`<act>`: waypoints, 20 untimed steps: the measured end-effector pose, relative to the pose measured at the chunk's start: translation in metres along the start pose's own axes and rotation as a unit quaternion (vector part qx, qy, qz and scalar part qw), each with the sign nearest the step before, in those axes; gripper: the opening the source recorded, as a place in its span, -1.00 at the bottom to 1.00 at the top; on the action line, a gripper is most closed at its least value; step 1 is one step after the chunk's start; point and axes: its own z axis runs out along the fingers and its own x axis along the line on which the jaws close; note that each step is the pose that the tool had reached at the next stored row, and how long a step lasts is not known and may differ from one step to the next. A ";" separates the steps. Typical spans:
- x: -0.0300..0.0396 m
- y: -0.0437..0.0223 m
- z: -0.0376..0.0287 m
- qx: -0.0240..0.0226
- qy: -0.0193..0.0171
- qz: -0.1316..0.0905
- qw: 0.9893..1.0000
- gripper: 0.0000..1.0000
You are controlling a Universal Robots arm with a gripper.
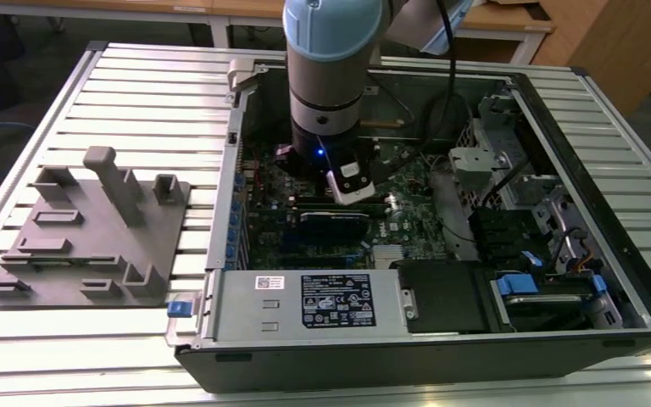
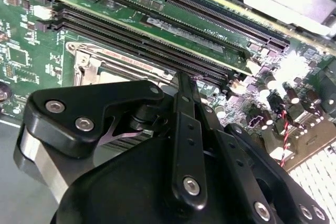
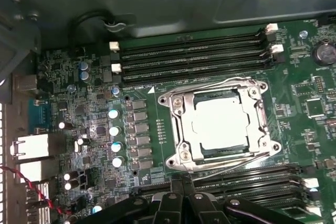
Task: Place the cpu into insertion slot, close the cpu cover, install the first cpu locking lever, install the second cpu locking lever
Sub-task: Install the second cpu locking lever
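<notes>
In the first wrist view the cpu (image 3: 220, 121) lies flat in the insertion slot, its silvery top showing through the cut-out of the cpu cover (image 3: 181, 129). The cover is folded down flat over it, and the slot's pin field is hidden underneath. One wire locking lever (image 3: 210, 84) runs along one side of the cover, and the other lever (image 3: 236, 161) along the opposite side. The first lies low against the frame; the second still stands slightly raised off it. My gripper (image 3: 181, 181) is shut, with nothing seen between its fingers. It hovers just outside the socket near the second lever's end. The second wrist view shows the gripper (image 2: 185, 77) from behind.
Long black memory slots (image 3: 189, 56) flank the socket on two sides, and capacitors (image 3: 113, 129) stand beside it. In the exterior view the arm (image 1: 325, 102) reaches down into the open computer case (image 1: 597, 170). A grey fixture plate (image 1: 88, 237) sits at the exterior view's left.
</notes>
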 end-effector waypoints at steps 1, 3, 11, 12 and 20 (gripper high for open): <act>0.0008 -0.0002 0.0003 -0.001 0.000 0.000 1.000 -0.80; 0.0022 -0.0004 0.0006 -0.003 0.000 0.000 1.000 -0.80; 0.0041 -0.0011 0.0017 -0.009 0.001 0.001 1.000 -0.80; 0.0051 -0.0013 0.0020 -0.010 0.002 0.001 1.000 -0.80; 0.0057 -0.0015 0.0022 -0.010 0.002 0.001 1.000 -0.80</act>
